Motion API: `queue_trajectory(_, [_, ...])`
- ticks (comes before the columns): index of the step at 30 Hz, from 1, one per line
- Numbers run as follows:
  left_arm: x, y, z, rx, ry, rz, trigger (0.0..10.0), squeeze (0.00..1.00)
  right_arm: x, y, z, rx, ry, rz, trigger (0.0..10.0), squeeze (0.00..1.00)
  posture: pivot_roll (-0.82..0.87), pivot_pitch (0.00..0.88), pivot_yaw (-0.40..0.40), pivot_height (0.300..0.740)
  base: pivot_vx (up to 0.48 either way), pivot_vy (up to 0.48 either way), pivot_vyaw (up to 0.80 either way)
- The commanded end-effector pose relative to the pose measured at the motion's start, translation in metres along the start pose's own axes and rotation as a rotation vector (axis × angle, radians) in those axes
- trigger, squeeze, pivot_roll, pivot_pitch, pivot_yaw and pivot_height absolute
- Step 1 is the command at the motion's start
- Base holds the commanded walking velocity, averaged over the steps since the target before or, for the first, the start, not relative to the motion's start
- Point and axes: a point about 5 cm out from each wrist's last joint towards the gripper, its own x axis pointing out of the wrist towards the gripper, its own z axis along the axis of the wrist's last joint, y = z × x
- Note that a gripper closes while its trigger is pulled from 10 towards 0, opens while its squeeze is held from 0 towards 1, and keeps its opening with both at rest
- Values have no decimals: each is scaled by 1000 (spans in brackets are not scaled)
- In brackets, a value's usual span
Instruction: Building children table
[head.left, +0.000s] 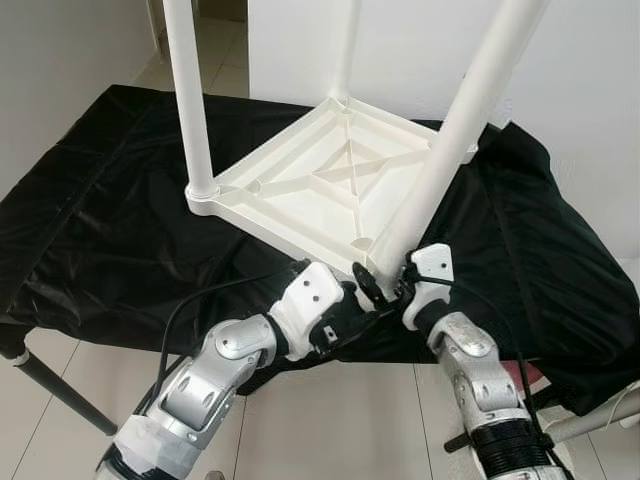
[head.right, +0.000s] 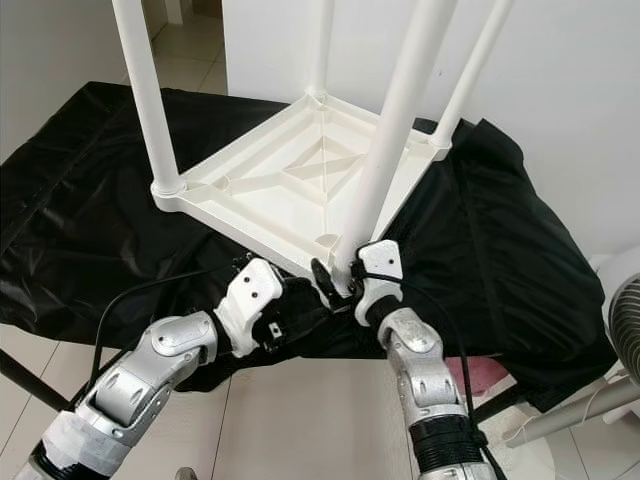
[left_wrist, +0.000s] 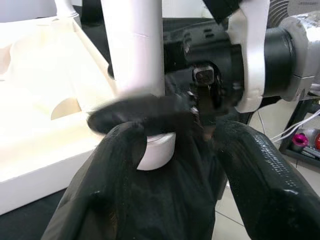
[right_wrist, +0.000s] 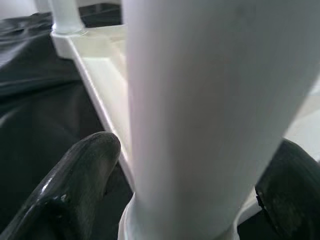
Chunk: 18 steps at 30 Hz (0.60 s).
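Left eye view: tabletop (head.left: 300, 185) lies upside down, right gripper (head.left: 395, 278) around the 6 o'clock leg (head.left: 455, 140) and left gripper open beside it.

Domestic interior, plain room in a home. Pale tiled floor (head.left: 330, 420), white painted walls (head.left: 590, 90), doorway behind opening onto more tile. Folding worktop (head.left: 90, 230) draped in black cloth; fan grille (head.right: 625, 340) at the side.

Head views evenly lit, sharp; white tabletop (head.left: 330, 185) slightly overexposed. Wrist views soft, the near leg (right_wrist: 200, 115) blurred.
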Motion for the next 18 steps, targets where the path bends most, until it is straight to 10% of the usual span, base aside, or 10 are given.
queue_trajectory(1, [2,-2,-2,6,8,-50,10000,0,0,-3,-2,-1,6,26,10000,0,42,3,-89,740,0,0,0])
queue_trajectory(11, [4,-3,-2,10,13,-54,10000,0,13,-9,0,0,-9,146,10000,0,44,3,-77,740,0,0,0])
queue_trajectory(12, [5,-2,-2,21,12,-50,10000,0,14,-13,-3,17,-1,149,0,0,37,1,-92,740,0,0,0])
queue_trajectory(18, [8,0,-1,23,4,-36,10000,0,18,-19,-5,13,10,181,0,0,25,0,-90,740,0,0,0])
